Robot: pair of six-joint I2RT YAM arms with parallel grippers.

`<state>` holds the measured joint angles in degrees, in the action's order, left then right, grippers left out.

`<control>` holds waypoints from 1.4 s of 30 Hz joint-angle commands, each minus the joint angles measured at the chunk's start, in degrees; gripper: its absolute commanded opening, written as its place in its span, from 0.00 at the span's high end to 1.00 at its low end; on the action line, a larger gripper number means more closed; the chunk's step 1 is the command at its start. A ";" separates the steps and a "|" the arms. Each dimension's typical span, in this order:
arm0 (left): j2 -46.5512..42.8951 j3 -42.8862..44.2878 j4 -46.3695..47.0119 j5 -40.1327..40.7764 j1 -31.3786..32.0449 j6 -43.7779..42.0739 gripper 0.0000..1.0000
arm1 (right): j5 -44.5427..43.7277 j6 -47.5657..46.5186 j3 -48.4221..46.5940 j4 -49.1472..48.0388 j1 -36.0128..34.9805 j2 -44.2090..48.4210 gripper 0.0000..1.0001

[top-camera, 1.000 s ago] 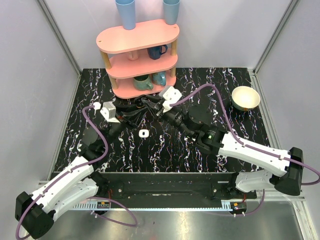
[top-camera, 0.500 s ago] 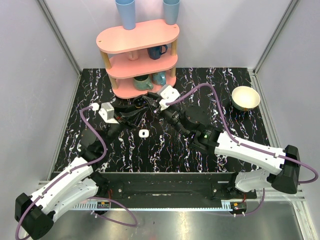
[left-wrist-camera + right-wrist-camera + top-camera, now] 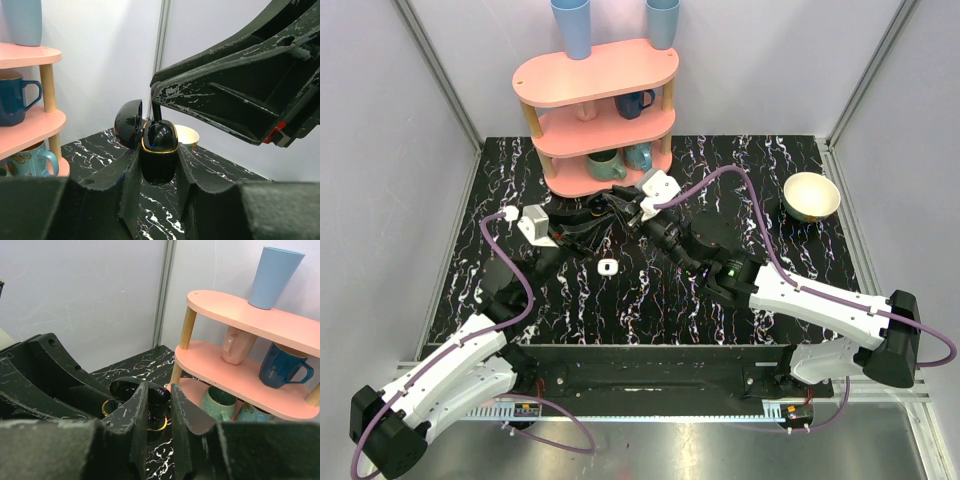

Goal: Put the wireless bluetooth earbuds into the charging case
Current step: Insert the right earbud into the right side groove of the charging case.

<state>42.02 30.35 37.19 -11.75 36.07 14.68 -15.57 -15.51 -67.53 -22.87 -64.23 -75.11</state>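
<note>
Earbuds: one black piece sits in the case; the other I cannot find. Left end effector point(image 3: 158, 162) pinches the open charging case point(image 3: 159, 145). Right end effector point(image 3: 157, 402), nearly pressed together, hovers at its mouth.

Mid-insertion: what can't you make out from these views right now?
- Top view: left gripper and right gripper cover the glossy black charging case.
- Left wrist: case's other well too dark; contents unclear.
- Right wrist: its fingers hide whether anything is held.
- Top view: small white piece too small to identify.
</note>
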 commanded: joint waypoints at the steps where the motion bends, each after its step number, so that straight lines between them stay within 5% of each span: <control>1: -0.18 0.50 4.56 -0.12 0.14 0.26 1.00 | 0.54 1.09 -1.99 -1.74 -0.29 -0.04 0.85; 32: -1.15 0.15 4.65 2.34 0.14 0.09 1.00 | 5.20 2.06 -2.43 8.28 -0.29 0.41 0.83; 42: -0.71 0.15 4.65 1.99 0.14 -0.09 1.00 | 3.62 2.24 -2.61 7.58 -0.20 0.32 0.59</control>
<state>41.63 29.52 36.93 -10.57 36.07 14.63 -13.13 -14.44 -68.23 -16.53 -64.07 -75.11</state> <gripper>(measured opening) 0.332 0.365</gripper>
